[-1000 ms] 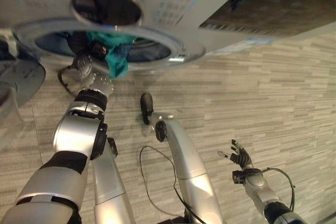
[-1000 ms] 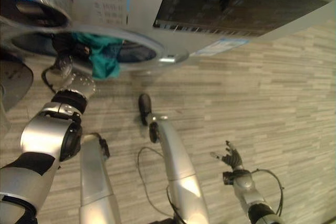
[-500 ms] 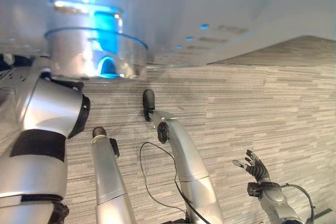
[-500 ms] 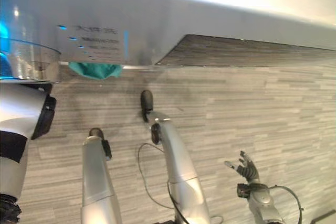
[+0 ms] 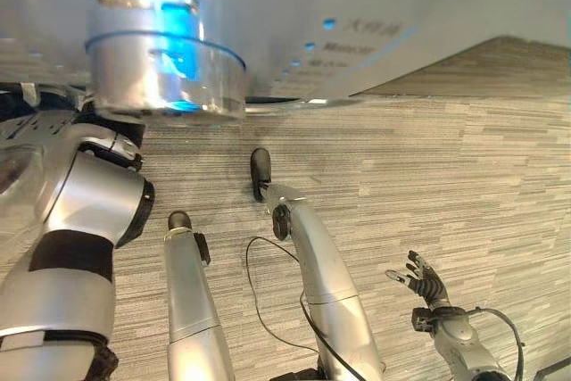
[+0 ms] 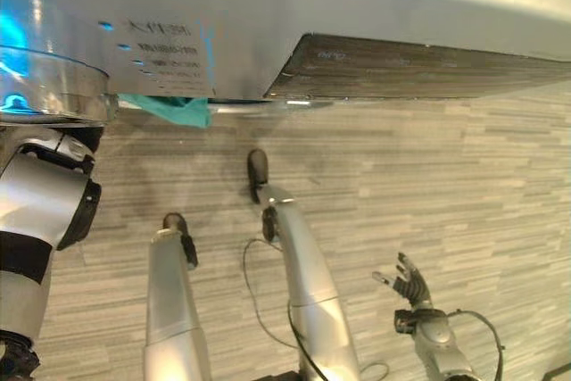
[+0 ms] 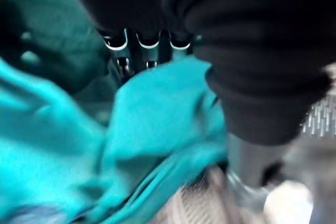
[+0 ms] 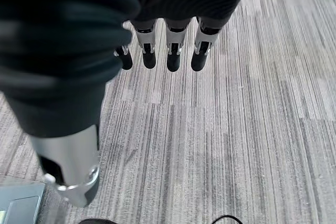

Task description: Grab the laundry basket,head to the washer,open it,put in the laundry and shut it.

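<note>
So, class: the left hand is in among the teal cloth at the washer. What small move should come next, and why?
Probably push the teal cloth deeper into the washer. A corner of it hangs below the washer's front, and the left hand is buried in it, fingers hidden. The right hand hangs open over the carpet, idle.

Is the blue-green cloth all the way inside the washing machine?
Not all the way. A corner of the teal cloth hangs below the washer front. The left hand is among the cloth; its fingers are hidden.
</note>
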You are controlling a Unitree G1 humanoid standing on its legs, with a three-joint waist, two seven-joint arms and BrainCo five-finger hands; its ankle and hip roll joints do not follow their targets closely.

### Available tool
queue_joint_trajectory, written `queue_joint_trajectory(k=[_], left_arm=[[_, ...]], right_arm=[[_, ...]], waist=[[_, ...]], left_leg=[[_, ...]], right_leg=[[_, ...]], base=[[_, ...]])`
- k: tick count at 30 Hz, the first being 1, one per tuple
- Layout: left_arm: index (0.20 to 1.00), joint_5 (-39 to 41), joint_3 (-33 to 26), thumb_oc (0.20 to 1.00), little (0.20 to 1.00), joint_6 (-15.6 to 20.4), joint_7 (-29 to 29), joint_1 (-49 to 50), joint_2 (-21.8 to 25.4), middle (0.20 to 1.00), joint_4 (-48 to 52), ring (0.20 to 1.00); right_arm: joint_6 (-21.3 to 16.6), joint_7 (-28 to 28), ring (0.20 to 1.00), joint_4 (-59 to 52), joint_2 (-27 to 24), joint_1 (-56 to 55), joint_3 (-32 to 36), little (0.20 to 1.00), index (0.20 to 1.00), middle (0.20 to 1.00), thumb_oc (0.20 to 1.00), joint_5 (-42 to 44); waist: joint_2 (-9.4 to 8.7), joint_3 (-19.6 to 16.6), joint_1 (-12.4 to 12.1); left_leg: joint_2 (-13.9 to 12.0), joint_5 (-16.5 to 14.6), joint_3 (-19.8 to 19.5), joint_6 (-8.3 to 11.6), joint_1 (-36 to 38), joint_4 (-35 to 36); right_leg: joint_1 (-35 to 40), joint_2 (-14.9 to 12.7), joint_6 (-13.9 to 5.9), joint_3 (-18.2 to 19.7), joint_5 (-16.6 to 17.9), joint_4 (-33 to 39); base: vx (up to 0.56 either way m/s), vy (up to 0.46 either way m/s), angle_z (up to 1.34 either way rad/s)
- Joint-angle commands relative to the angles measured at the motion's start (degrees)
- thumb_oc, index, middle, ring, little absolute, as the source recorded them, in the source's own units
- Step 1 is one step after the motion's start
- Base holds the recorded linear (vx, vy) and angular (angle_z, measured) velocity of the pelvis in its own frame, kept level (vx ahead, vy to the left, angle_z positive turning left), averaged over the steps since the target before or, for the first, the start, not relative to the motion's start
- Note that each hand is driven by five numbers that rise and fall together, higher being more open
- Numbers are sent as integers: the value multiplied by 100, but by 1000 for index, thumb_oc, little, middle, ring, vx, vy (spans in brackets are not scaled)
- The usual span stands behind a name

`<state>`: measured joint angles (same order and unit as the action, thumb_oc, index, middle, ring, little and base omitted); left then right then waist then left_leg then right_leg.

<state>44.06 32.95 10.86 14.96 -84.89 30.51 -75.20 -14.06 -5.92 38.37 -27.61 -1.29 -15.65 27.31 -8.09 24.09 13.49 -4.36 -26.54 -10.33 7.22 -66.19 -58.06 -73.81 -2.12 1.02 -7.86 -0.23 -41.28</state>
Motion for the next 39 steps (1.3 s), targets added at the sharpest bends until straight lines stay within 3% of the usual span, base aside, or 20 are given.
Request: queue_joint_trajectory(k=[1, 7, 13, 17, 18, 19, 23, 31, 35, 39], left_arm=[[1000, -1172, -55, 1000, 1000, -118, 49, 106, 68, 1000, 127, 1000], [1000, -1602, -210, 1000, 1000, -34, 292, 529, -133, 1000, 342, 1000], [1000, -2454, -399, 1000, 1000, 107, 797, 1495, -427, 1000, 1042, 1000], [1000, -2458, -403, 1000, 1000, 104, 801, 1504, -427, 1000, 1050, 1000], [1000, -2772, -688, 1000, 1000, 199, 1104, 2180, -538, 1000, 1561, 1000], [1000, -2899, -850, 1000, 1000, 219, 1266, 2581, -580, 1000, 1937, 1000], [1000, -3164, -1222, 1000, 1000, 327, 1584, 3459, -734, 1000, 2843, 1000], [1000, -4120, -1532, 1000, 1000, 220, 2029, 4719, -1058, 1000, 4706, 1000], [1000, -4041, -1619, 1000, 1000, 280, 2029, 5068, -1228, 1000, 5008, 1000], [1000, -3504, -1539, 1000, 1000, 394, 1812, 5285, -1436, 1000, 4706, 1000]], right_arm=[[-177, 23, 1000, -154, -347, 58, -148, 1000, 1000, 1000, 1000, 17], [-233, -84, 1000, 48, -265, 346, -280, 1000, 1000, 1000, 1000, -41], [-281, -273, 1000, 651, -18, 613, -338, 1000, 1000, 1000, 1000, -207], [-282, -273, 1000, 653, -20, 612, -341, 1000, 1000, 1000, 1000, -207], [-304, -353, 1000, 907, 92, 712, -342, 1000, 1000, 1000, 1000, -270], [-313, -394, 1000, 1000, 134, 720, -306, 1000, 1000, 1000, 1000, -304], [-305, -499, 1000, 1078, 179, 675, -182, 1000, 1000, 1000, 1000, -405], [-339, -782, 1000, 1273, 295, 550, 134, 1000, 1000, 1000, 1000, -484], [-323, -833, 1000, 1324, 331, 516, 152, 1000, 1000, 1000, 1000, -502], [-272, -867, 1000, 1382, 333, 530, 126, 1000, 1000, 1000, 1000, -432]], waist=[[176, 261, 222], [158, 440, 144], [336, 570, -66], [334, 570, -64], [406, 570, -160], [455, 570, -218], [546, 570, -341], [764, 570, -558], [824, 570, -625], [850, 570, -662]], left_leg=[[92, 538, -78, -505, 519, 601], [220, 849, -69, -528, 1102, 1397], [413, 1247, -66, -541, 1847, 2361], [413, 1252, -65, -540, 1858, 2373], [543, 1646, -86, -534, 2153, 2974], [553, 1775, -122, -519, 2352, 3272], [591, 1919, -172, -489, 2580, 3630], [664, 2076, -281, -438, 2466, 3781], [689, 2113, -288, -420, 2456, 3828], [719, 2063, -323, -451, 2277, 3627]], right_leg=[[643, -29, -560, 244, -492, 79], [1187, -129, -599, 340, -248, 769], [1771, -267, -661, 489, 7, 1471], [1780, -268, -661, 490, 10, 1478], [2012, -371, -651, 509, 329, 1968], [2174, -405, -664, 507, 390, 2154], [2316, -446, -674, 526, 451, 2344], [2257, -563, -656, 428, 407, 2311], [2260, -582, -650, 394, 397, 2334], [2098, -557, -643, 417, 330, 2130]], base=[[-41, 15, 13], [-44, 5, 9], [-4, 32, 20], [-13, 19, 8], [-49, 61, 1], [-49, 60, 1], [17, 23, 14], [1, -6, 10], [-6, 1, 13], [0, 0, 0]])
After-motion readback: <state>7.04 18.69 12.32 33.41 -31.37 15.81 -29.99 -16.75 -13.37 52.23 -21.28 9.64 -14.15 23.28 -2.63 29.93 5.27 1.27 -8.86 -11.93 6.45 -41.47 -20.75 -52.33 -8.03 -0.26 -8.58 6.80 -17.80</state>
